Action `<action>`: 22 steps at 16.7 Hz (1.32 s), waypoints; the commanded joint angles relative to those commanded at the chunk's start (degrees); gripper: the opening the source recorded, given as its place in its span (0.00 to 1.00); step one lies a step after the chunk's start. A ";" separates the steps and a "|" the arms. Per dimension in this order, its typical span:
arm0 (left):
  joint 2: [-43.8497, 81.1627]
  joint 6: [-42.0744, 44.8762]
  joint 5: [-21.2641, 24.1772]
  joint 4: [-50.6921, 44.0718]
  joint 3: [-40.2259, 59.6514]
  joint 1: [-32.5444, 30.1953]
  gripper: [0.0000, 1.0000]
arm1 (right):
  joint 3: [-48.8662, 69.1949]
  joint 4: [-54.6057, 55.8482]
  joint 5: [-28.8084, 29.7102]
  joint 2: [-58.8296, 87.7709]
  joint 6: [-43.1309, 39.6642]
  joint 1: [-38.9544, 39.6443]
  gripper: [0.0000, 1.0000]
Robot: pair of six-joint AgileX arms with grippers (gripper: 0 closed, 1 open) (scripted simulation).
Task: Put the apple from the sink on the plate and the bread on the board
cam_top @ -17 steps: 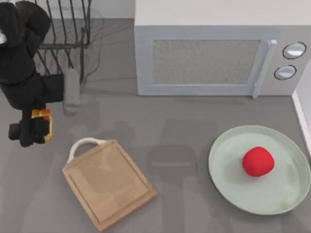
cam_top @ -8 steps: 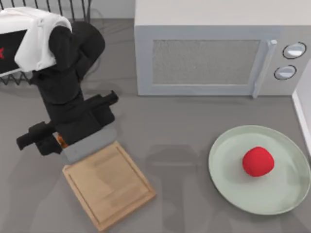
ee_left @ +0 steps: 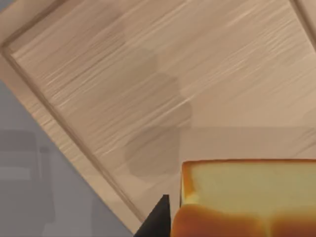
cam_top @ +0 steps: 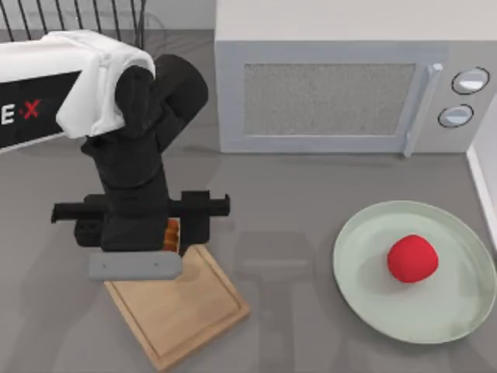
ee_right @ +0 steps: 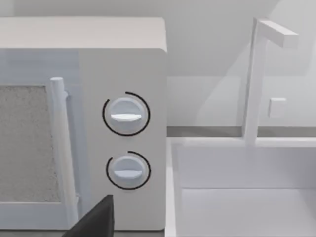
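The small square block of golden-brown bread (ee_left: 247, 197) shows a pale, smooth side and a glossy orange top (a sliver of that orange (cam_top: 172, 233) peeks out under my arm in the top view), and it sits just above the light-brown rectangular wooden cutting board (cam_top: 186, 311) near its 12 o'clock end. My left gripper (cam_top: 167, 237) is clamped on it, with one dark fingertip (ee_left: 157, 219) beside the loaf in the left wrist view. Over at 3 o'clock on the table, the small round bright red apple (cam_top: 412, 258) rests on the large pale mint-green plate (cam_top: 365, 295); my right gripper (ee_right: 94, 222) faces the white microwave (ee_right: 123, 74) and the white sink (ee_right: 237, 197), and I cannot tell how its fingers stand.
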 joint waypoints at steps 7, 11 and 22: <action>0.20 1.07 0.04 0.07 0.06 0.03 0.00 | 0.00 0.00 0.00 0.00 0.00 0.00 1.00; 0.78 0.90 0.01 1.41 -0.86 0.16 0.00 | 0.00 0.00 0.00 0.00 0.00 0.00 1.00; 2.51 1.16 0.06 8.94 -4.86 -0.22 0.00 | 0.00 0.00 0.00 0.00 0.00 0.00 1.00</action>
